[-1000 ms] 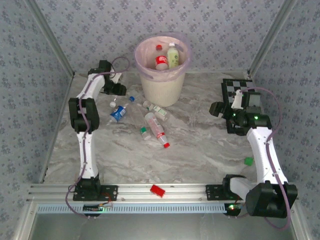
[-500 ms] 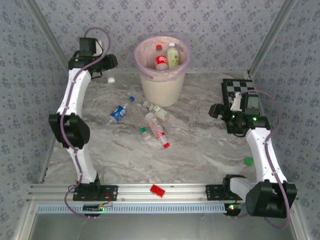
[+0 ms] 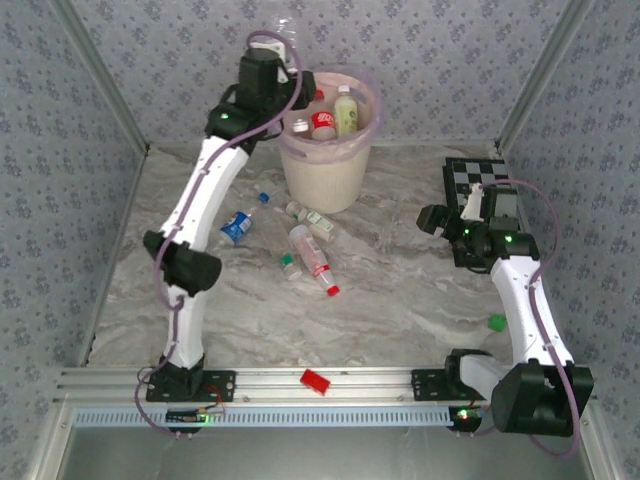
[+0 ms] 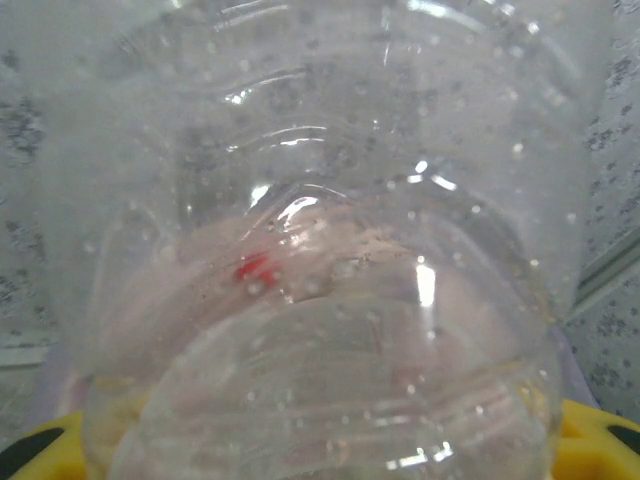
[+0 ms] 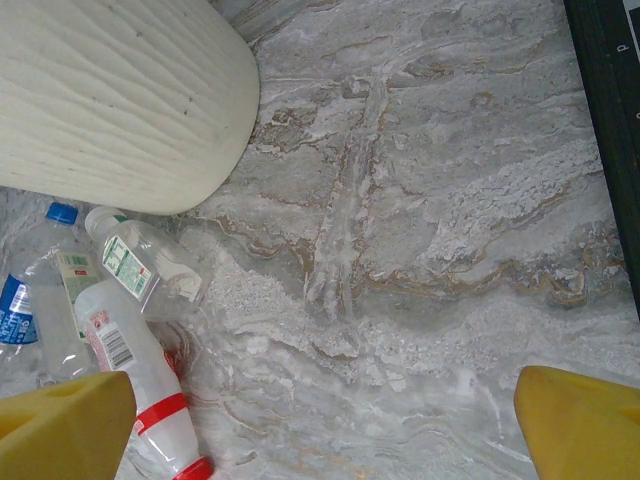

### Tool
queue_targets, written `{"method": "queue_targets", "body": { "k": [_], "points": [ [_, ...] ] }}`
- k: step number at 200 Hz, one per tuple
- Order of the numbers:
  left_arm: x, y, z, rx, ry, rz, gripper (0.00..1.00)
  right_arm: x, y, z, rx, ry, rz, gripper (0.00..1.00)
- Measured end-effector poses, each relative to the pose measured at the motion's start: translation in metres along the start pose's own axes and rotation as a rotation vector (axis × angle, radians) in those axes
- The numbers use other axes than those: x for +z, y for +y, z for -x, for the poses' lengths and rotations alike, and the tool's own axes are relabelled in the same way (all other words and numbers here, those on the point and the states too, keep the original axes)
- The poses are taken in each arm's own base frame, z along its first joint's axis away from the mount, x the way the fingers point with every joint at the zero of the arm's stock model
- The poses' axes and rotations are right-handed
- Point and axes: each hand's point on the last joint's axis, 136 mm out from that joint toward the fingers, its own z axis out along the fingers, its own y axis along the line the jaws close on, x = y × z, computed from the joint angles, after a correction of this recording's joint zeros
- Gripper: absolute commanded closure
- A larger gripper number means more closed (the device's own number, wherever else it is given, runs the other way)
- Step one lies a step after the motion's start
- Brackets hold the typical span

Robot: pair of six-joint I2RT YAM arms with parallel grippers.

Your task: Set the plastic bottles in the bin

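Yellow left fingers (image 4: 592, 432) are closed partway on a clear ribbed plastic bottle (image 4: 320, 230), which sits crosswise between them. A pink blur and one red spot show through its wall. In the top view the left arm (image 3: 205, 185) is raised, and the held bottle stands above the left rim of the round cream-white plastic bin (image 3: 325, 178) with its translucent pink liner.

Bin contents: a red-labelled bottle (image 3: 322, 123) and a whitish bottle with a green label (image 3: 346, 108), side by side.

The right fingers (image 5: 575, 425), also yellow, are spread wide with nothing between them. They hang over the bare grey-marbled table (image 5: 430, 230), between the bin and the black-and-white chequered board (image 3: 470, 180), and nearer the board.

Loose bottles on the table, clustered just in front and to the left of the bin:
- a clear bottle with a green-and-white label (image 5: 140, 265), nearest the bin wall
- a clear bottle with a blue cap (image 5: 60, 213), beside it
- a crushed blue-labelled bottle (image 3: 237, 225), farthest left
- a whitish bottle with a red cap and red band (image 5: 150, 400)
- a small green-capped bottle (image 3: 288, 263), just beside the red-capped one

A small green block (image 3: 497, 322) lies near the right arm. A red block (image 3: 316, 381) sits at the near rail.
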Motion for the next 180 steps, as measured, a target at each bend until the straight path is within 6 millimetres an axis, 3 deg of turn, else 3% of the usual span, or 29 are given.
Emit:
{"method": "queue_targets", "body": {
  "k": [33,64,73,100,117,153,180],
  "points": [
    [0.046,0.001,-0.033,0.01,0.023,0.03,0.89,-0.002,-0.002,-0.006,0.001,0.001,-0.004,0.01],
    [0.063,0.014,-0.069,0.026,0.117,0.074,0.79,-0.002,-0.009,-0.009,0.007,0.008,-0.018,0.01],
    [0.063,0.017,-0.074,0.03,0.134,0.082,0.71,-0.003,-0.01,-0.008,0.008,0.007,-0.021,0.01],
    [0.062,0.013,-0.079,0.063,0.152,0.078,0.28,-0.002,-0.012,-0.008,0.012,0.008,-0.021,0.01],
    [0.062,0.008,-0.085,0.093,0.163,0.07,0.11,0.0,-0.012,-0.009,0.016,0.019,-0.018,0.01],
    [0.058,-0.004,-0.086,0.179,0.152,0.076,0.07,0.003,-0.012,-0.008,0.016,0.02,-0.013,0.01],
    [0.05,-0.008,-0.072,0.209,0.11,0.085,0.15,0.003,-0.012,-0.008,0.015,0.017,-0.012,0.01]
  ]
}}
